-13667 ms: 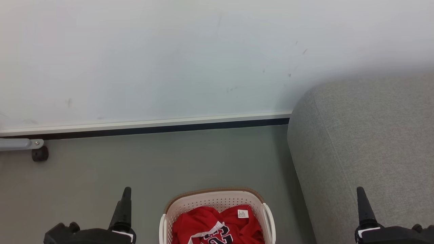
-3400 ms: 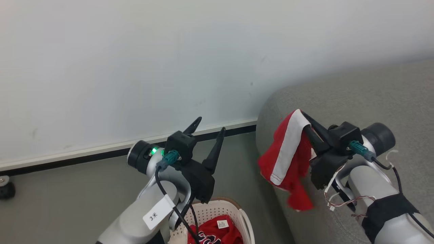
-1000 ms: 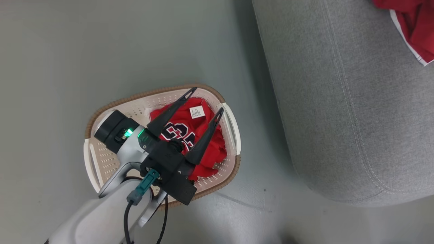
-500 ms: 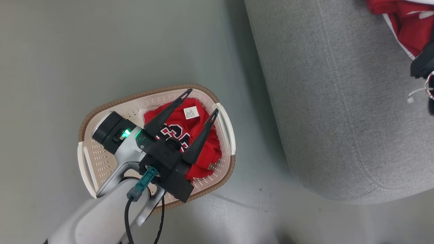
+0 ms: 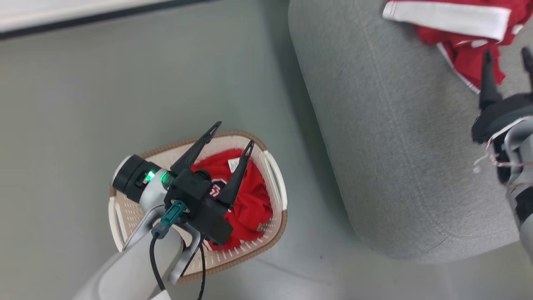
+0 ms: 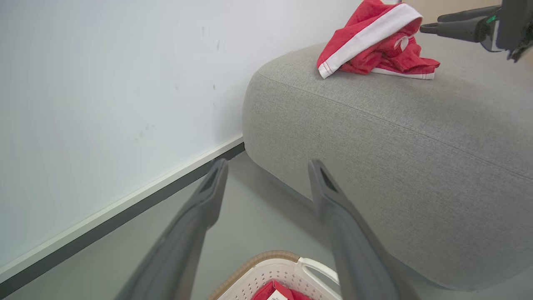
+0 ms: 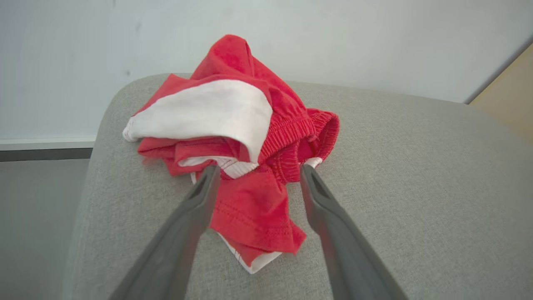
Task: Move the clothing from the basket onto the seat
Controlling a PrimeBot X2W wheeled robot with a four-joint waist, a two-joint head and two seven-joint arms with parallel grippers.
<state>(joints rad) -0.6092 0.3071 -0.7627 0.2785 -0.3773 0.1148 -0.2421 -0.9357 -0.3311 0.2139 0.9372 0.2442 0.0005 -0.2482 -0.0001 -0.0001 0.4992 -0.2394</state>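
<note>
One grey seat (image 5: 395, 146) on grey floor (image 5: 83, 104)

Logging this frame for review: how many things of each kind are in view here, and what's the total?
Red garments: 2, the white-banded piece and the jersey
Basket: 1
Seat: 1
End effectors: 2, left end effector and right end effector
Total: 6

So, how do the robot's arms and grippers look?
The left gripper and right gripper each have a black body and two long dark fingers. The left forearm is pale grey, with a green light and a teal plug on a black cable. Thin wires hang by the right wrist.
</note>
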